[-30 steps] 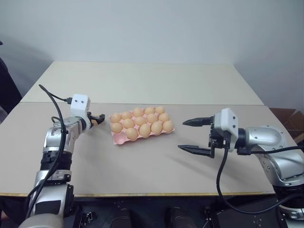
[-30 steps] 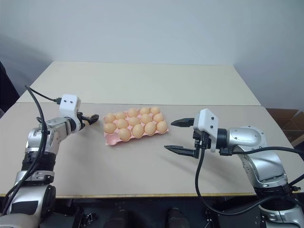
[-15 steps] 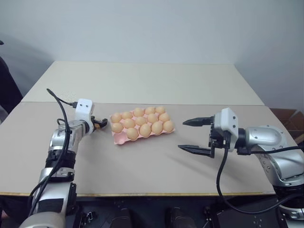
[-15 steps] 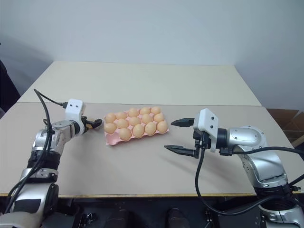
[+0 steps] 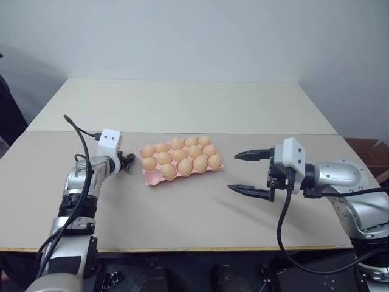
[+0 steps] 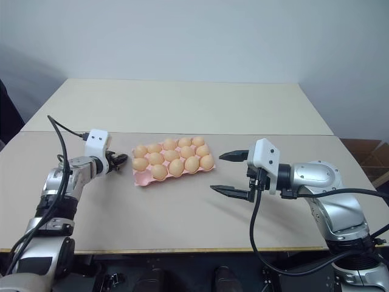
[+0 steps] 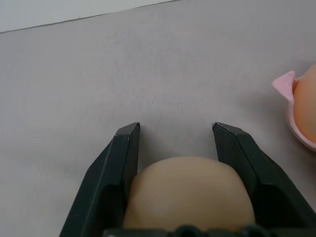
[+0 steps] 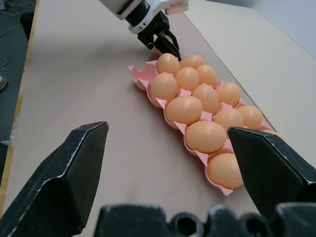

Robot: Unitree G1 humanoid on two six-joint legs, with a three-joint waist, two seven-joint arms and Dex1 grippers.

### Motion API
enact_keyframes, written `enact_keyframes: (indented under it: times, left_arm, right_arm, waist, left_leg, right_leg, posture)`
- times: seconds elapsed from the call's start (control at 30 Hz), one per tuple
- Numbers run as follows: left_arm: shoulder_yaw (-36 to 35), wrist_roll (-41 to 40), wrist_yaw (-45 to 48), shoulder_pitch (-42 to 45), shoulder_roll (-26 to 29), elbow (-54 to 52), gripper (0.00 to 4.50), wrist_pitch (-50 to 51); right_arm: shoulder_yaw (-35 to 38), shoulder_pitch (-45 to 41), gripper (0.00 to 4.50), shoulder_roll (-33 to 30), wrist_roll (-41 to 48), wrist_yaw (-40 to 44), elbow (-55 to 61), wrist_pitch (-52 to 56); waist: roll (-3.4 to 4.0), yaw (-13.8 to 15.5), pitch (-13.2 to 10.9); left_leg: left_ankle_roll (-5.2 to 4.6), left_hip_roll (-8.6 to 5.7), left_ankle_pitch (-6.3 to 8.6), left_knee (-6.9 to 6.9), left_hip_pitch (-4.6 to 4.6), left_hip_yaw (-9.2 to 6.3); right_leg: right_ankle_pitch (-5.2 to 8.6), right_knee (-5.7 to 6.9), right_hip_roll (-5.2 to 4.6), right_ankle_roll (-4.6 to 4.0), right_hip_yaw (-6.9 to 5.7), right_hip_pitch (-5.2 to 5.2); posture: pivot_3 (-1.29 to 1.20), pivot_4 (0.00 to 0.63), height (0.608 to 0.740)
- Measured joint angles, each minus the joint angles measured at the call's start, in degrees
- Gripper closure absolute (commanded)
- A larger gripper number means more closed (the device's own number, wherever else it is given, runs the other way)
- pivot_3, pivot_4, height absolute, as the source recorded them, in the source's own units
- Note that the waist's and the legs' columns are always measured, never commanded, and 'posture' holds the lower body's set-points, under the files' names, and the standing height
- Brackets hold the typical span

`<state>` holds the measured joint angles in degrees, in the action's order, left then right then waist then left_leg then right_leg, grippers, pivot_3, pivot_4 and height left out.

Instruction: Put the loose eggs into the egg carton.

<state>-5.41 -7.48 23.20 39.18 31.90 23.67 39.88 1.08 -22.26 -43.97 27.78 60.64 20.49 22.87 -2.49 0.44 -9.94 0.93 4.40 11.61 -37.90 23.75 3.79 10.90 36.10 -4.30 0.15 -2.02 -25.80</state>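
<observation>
Pink moulded egg carton (image 5: 182, 163) is sitting mid-table (image 5: 182, 207), nearly full, as the left gripper (image 7: 176, 129), just beside its left end, is closing its fingers around a loose egg (image 7: 187, 192) after standing spread a second earlier. With that pinch made, lifting toward an empty cup looks next. Well off the carton's right end, the right gripper (image 5: 250, 173) is hanging wide apart, idle.

Egg carton (image 7: 296, 116) cut by frame edge; egg (image 7: 187, 192) partly hidden by gripper
</observation>
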Motion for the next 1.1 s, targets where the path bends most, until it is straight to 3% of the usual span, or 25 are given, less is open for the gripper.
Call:
enact_keyframes:
  times: [0.37,0.77,1.0,1.1]
  left_arm:
    - [-7.2,-11.5,8.9,-8.1,4.6,-27.8,2.34,7.4]
    - [-4.2,-19.7,13.1,-16.4,2.2,-38.3,2.34,10.4]
    - [-2.0,-19.7,12.7,-17.5,2.2,-38.3,0.15,10.6]
    - [-2.1,-19.7,12.8,-17.5,2.6,-38.3,0.04,10.3]
  right_arm:
    - [0.0,0.2,0.00,0.1,-0.1,-0.7,0.3,0.0]
    - [0.0,1.5,0.00,0.1,0.0,-2.2,1.5,0.0]
    - [0.0,1.6,0.00,0.1,0.0,-2.2,1.5,0.0]
    - [0.0,1.6,0.00,0.1,0.0,-2.2,1.5,0.0]
  waist:
    - [0.00,0.2,0.0]
    - [0.00,0.2,0.0]
    - [0.00,0.2,0.0]
    - [0.00,0.2,0.0]
  left_leg:
    - [0.00,-0.01,0.00,0.00,-0.01,0.00]
    - [-0.01,0.00,0.00,0.00,-0.02,-0.01]
    - [-0.01,0.00,0.00,0.00,-0.03,-0.02]
    - [-0.01,0.00,0.00,0.00,-0.02,-0.02]
  right_leg:
    - [0.01,-0.02,-0.03,0.00,0.01,0.01]
    - [0.02,-0.02,-0.01,0.01,0.02,0.01]
    - [0.02,-0.01,0.00,0.00,0.03,0.01]
    - [0.02,-0.02,0.00,0.00,0.03,0.01]
  posture:
    - [0.00,0.150,0.740]
    - [0.00,0.150,0.740]
    - [0.00,0.150,0.740]
    - [0.00,0.150,0.740]
